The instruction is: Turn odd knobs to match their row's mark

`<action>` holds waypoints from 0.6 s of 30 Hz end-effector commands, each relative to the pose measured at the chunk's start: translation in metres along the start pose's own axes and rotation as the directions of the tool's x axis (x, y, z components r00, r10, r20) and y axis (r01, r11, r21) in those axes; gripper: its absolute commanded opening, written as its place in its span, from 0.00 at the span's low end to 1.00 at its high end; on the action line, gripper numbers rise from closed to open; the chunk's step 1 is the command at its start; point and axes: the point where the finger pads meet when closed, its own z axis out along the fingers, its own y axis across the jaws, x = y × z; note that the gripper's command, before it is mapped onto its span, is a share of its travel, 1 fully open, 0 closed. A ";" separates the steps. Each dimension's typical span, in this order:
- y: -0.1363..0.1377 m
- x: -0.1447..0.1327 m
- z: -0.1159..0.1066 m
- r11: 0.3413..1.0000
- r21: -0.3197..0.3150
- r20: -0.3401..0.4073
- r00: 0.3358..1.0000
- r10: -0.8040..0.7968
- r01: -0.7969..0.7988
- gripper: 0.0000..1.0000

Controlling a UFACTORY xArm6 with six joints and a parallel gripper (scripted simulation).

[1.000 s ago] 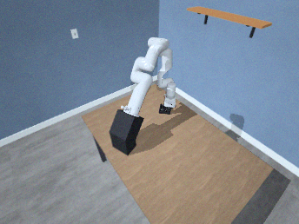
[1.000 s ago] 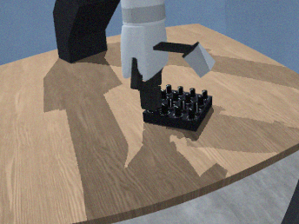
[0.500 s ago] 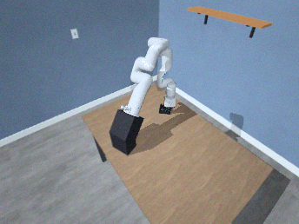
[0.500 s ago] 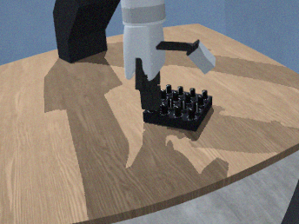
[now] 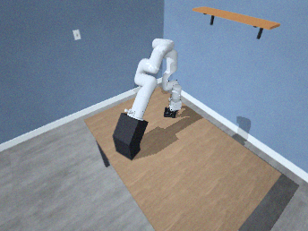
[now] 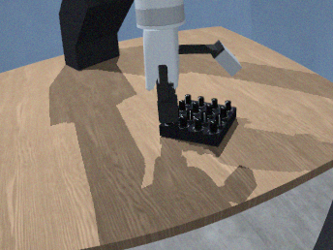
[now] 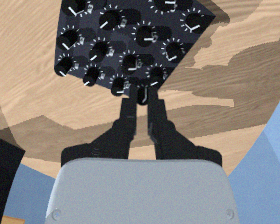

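Observation:
The black knob box [image 6: 219, 132] [image 7: 126, 37] [image 5: 169, 114] stands on the wooden table with several black knobs, each with a white line. My gripper [image 7: 142, 96] [image 6: 169, 119] [image 5: 170, 110] reaches straight down at the box's near-left corner in the exterior view. In the wrist view its two black fingers are shut on the corner knob [image 7: 143, 91] nearest the camera. That knob's line shows between the fingers. The printed names are too small to read.
The arm's black base [image 5: 130, 136] [image 6: 92, 26] stands on the table [image 5: 201, 176] [image 6: 58, 176] behind the box. The table's rounded edge runs close in front of the box in the exterior view. A wall shelf [image 5: 237, 17] hangs high on the right.

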 end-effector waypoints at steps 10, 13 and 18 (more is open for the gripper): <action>0.001 0.000 0.000 0.950 -0.016 0.002 0.950 -0.313 0.313 0.08; 0.001 0.000 0.000 0.921 -0.016 0.003 0.921 -0.389 0.389 0.08; 0.001 0.000 0.000 0.861 -0.015 0.005 0.861 -0.508 0.508 0.08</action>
